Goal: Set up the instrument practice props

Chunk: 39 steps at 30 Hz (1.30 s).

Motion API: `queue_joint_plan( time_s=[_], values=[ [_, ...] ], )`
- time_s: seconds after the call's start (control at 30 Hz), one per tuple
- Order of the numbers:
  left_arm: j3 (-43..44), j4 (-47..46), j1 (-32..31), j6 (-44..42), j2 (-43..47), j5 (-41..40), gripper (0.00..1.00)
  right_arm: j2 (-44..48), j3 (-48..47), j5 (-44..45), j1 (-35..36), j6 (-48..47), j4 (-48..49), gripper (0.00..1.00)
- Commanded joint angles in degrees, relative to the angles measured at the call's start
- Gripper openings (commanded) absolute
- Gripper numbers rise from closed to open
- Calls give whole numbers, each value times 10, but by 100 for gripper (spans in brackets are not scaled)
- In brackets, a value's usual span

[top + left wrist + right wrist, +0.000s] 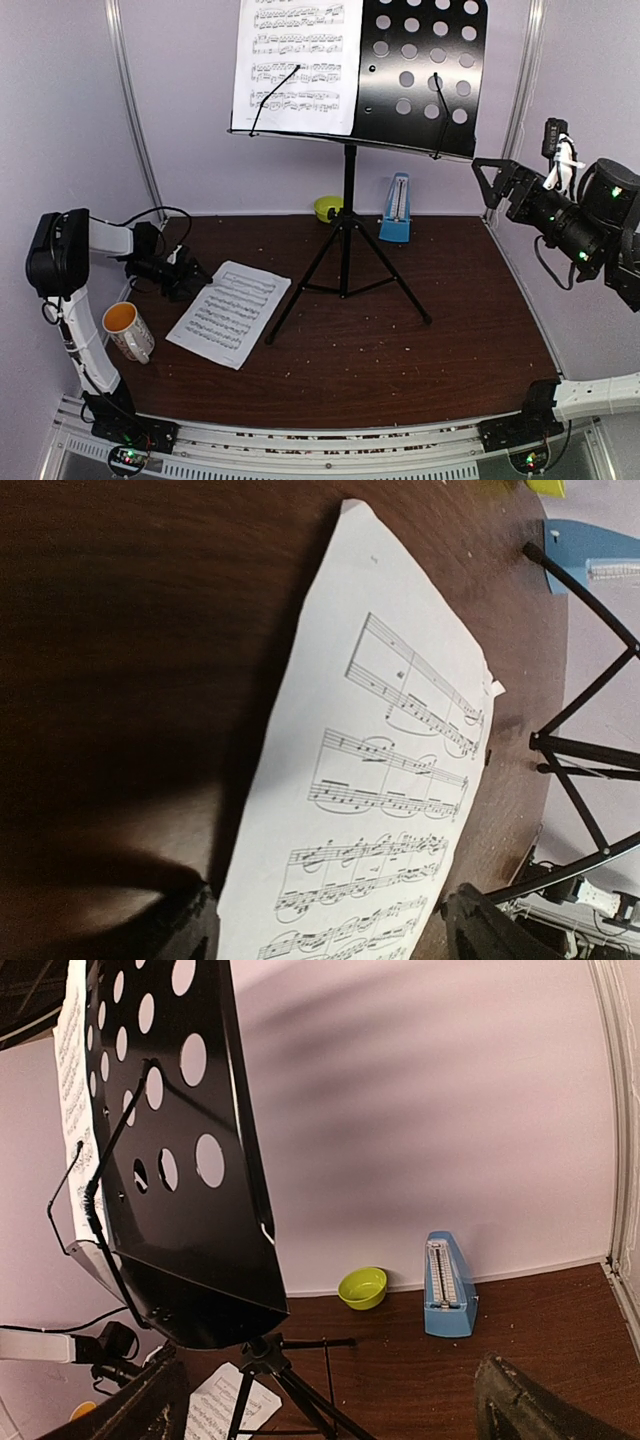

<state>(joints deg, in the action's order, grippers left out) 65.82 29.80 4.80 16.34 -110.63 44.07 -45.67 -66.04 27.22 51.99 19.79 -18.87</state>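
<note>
I've got a white mug (128,332), orange inside, standing upright near the left edge of the dark wooden table (450,330). A small lime-green bowl (362,1287) sits far back, just beside the pale wall (420,1110). Light specks dot the tabletop.

A robot test booth, more lab than home: plain pale-lilac walls (60,100) close in the dark wood table (450,340) at its far, left and right edges. The cabled left arm (85,340) and right arm (570,220) rise from a metal rail (330,445) along the near edge.

Pale lilac walls (60,100), dark wooden tabletop (420,350)
</note>
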Motion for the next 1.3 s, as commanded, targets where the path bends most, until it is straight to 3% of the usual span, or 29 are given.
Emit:
queue_joint_plan(
  time_s=[0.0, 0.23, 0.37, 0.43, 0.5, 0.63, 0.73, 0.87, 1.07, 1.27],
  values=[
    [-7, -27, -47, 2, -31, 67, 77, -11, -9, 5, -4, -5, 1, 100],
    [-11, -102, -93, 49, -33, 122, 63, -21, -15, 2, -4, -8, 6, 100],
    [-23, -142, -94, 66, -31, 152, 59, -23, -17, 3, -4, -8, 8, 100],
    [-30, -162, -95, 74, -29, 168, 60, -24, -18, 3, -3, -8, 8, 100],
    [-32, -171, -98, 76, -28, 186, 69, -25, -19, 2, -4, -8, 8, 100],
    [-2, -71, -110, -10, -22, 162, 77, -29, -22, 3, -5, -10, 9, 100],
    [4, -47, -116, -40, -19, 184, 68, -34, -26, 0, -4, -13, 10, 100],
    [-24, -94, -116, -20, -6, 234, 53, -38, -31, -1, -5, -17, 11, 100],
    [-37, -120, -117, -5, 9, 262, 41, -41, -32, -3, -5, -19, 14, 100],
    [-33, -74, -118, -27, -12, 203, 68, -41, -32, -5, -6, -22, 17, 100]
  ],
)
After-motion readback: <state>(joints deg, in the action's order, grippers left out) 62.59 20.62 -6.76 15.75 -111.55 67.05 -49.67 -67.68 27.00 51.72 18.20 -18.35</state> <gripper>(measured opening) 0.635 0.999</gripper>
